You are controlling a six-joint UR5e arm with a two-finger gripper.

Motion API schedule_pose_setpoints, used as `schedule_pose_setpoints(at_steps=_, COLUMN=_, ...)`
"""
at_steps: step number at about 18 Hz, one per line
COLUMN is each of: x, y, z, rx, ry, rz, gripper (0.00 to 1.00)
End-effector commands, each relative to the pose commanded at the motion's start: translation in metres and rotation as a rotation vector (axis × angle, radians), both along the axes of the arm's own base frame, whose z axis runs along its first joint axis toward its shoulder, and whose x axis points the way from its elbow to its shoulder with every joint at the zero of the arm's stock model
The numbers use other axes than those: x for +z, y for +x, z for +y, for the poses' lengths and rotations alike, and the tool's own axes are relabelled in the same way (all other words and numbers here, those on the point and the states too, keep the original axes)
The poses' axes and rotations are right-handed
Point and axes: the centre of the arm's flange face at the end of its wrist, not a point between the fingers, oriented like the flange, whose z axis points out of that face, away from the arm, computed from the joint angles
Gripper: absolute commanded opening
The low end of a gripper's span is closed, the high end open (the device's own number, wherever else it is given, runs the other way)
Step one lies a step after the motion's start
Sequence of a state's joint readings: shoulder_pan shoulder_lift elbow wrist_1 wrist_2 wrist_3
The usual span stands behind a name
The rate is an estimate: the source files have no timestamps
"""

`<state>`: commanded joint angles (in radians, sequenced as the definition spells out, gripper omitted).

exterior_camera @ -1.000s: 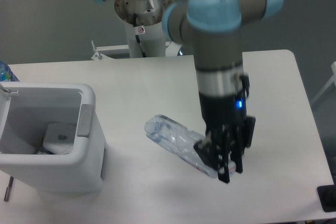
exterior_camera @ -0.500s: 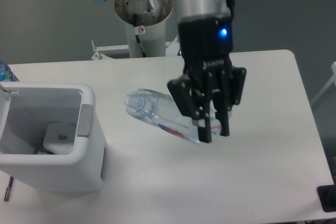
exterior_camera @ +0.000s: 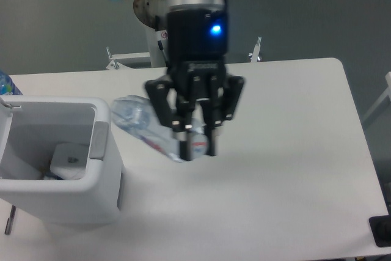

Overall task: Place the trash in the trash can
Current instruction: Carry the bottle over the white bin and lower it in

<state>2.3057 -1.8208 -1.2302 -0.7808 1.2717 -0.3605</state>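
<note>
White table [exterior_camera: 293, 151] below, fingers [exterior_camera: 211, 145] clamp crushed bottle [exterior_camera: 143, 128] near bin [exterior_camera: 91, 203].

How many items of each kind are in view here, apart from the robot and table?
Crushed clear bottle, held in the claw: 1
White bin: 1
White item inside the bin: 1
Blue bottle at the left edge, only partly seen: 1
Total: 4
</note>
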Motion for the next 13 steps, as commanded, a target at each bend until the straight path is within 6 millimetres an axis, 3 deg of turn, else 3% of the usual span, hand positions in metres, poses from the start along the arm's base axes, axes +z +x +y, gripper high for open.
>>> schedule_pose_setpoints(at_steps=6, x=-0.017, y=0.056, z=0.032, rx=-0.092, ry=-0.021, rz=-0.029, gripper=0.23)
schedule_pose_setpoints(at_steps=13, x=-0.04, y=0.079, z=0.055, rx=-0.143, ry=-0.05, rz=-0.047, gripper=0.26)
